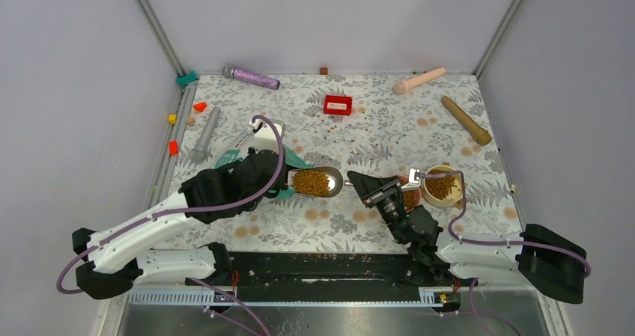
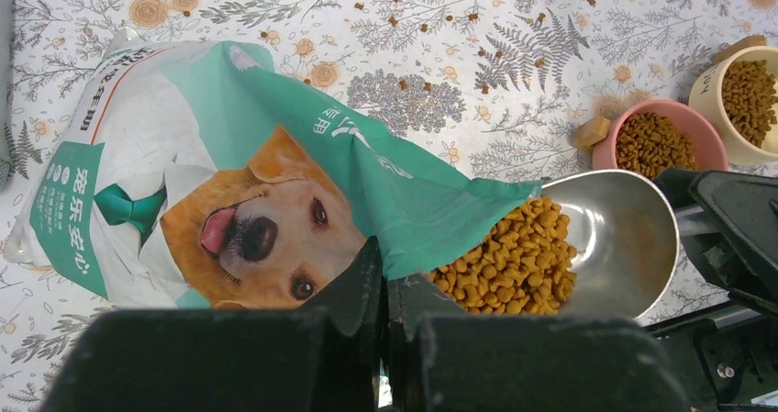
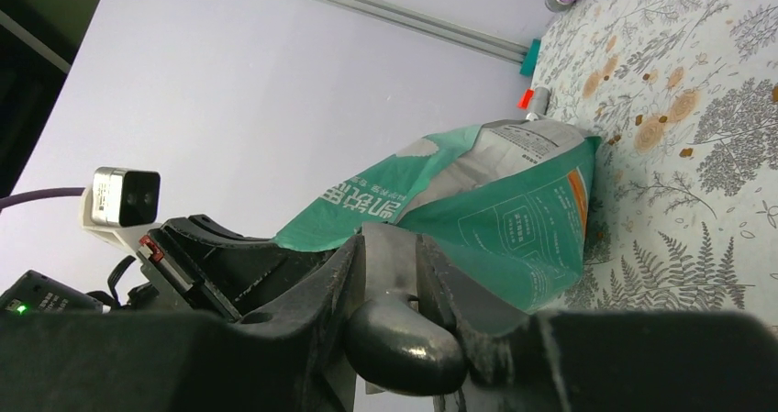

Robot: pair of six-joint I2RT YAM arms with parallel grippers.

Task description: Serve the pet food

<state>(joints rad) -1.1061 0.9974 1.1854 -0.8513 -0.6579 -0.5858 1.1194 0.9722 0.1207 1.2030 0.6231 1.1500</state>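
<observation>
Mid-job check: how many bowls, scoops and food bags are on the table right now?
bowls: 2 (pink bowl, yellow bowl)
scoop: 1
food bag: 1
Total: 4

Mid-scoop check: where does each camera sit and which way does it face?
Top external: above and behind, looking down on the table; left arm and right arm show.
Left wrist: looks past the left pincer at the bag and kibble in the scoop.
Right wrist: looks sideways past the right pincer, clamping the scoop, to the bag.
Shared: the bag.
</observation>
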